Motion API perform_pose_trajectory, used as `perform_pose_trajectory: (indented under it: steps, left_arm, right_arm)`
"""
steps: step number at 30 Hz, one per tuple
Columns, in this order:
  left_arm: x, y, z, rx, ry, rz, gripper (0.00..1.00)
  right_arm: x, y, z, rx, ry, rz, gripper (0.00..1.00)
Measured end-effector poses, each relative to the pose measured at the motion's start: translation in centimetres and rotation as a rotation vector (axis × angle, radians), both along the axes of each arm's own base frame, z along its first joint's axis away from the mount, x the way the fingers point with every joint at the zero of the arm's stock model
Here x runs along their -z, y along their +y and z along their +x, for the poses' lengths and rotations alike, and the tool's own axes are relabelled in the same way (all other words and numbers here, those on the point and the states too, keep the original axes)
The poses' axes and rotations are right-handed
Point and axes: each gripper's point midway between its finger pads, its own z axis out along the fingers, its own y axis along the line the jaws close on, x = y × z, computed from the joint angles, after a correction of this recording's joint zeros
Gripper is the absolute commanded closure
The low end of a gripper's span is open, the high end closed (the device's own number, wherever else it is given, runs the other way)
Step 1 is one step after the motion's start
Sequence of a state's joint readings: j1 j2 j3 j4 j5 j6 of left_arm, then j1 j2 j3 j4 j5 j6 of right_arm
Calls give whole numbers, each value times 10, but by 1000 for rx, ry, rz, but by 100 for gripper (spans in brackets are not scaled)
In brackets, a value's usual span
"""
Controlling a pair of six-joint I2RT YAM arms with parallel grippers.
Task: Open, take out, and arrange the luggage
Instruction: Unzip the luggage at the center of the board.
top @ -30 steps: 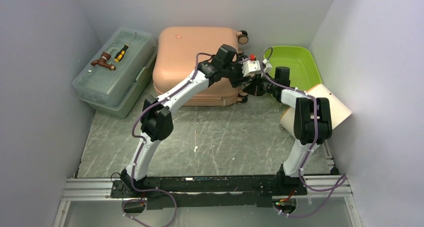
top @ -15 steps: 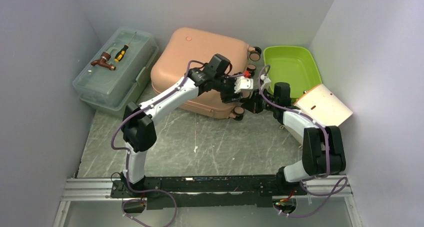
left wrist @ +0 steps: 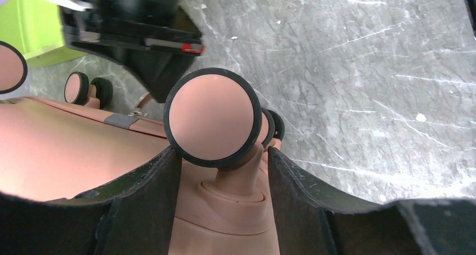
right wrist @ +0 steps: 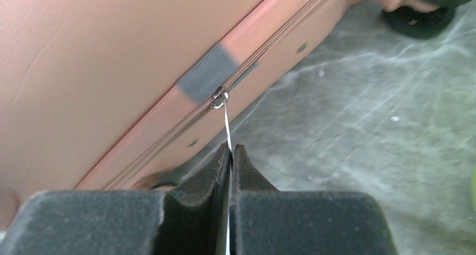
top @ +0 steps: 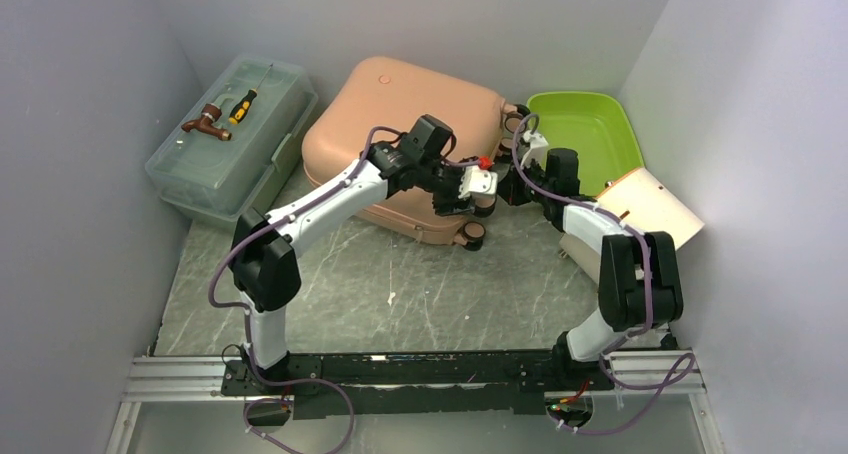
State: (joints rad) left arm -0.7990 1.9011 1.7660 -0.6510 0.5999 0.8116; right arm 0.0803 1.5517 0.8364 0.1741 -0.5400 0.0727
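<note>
The salmon-pink luggage (top: 400,124) lies flat and closed at the back of the table, turned at an angle, with its wheels towards the right. My left gripper (top: 470,204) is at its near right corner. In the left wrist view, this gripper (left wrist: 224,159) is shut on the stem of a pink wheel (left wrist: 212,117), with one finger on each side. My right gripper (top: 505,189) is at the luggage's right edge. In the right wrist view it (right wrist: 230,151) is shut on the thin silver zipper pull (right wrist: 225,120), which hangs from the zip seam of the luggage (right wrist: 112,53).
A translucent grey-green toolbox (top: 232,139) stands at the back left with a screwdriver (top: 243,105) and a brown tool (top: 205,124) on its lid. A lime green tray (top: 585,134) is at the back right. A tan box (top: 650,209) leans by the right wall.
The luggage has turned and its wheel end has slid nearer. The left gripper moved nearer and leftwards with it, both grippers keeping their holds at the wheel corner and the zip.
</note>
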Motion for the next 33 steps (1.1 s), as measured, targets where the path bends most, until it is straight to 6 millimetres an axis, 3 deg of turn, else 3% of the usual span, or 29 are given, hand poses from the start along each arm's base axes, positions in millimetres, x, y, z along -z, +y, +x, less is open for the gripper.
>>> perform_pose_trajectory:
  steps: [10,18,27,29,31,33]
  left_arm:
    - [0,12,-18,61,6,19,45]
    - [-1,40,-50,94,18,39,45]
    - [-7,67,-78,114,5,41,43]
    - [4,93,-108,112,126,119,44]
    - [41,137,-161,121,364,309,44]
    - [62,167,-199,132,532,460,44]
  right_arm:
    - [1,-34,58,160,-33,-80,100]
    - [10,-52,55,195,-34,-94,100]
    - [9,-57,45,112,-49,-44,100]
    - [8,-57,44,92,-49,-29,100]
    - [7,-59,45,71,-32,-4,100]
    - [6,-61,48,49,-11,24,100]
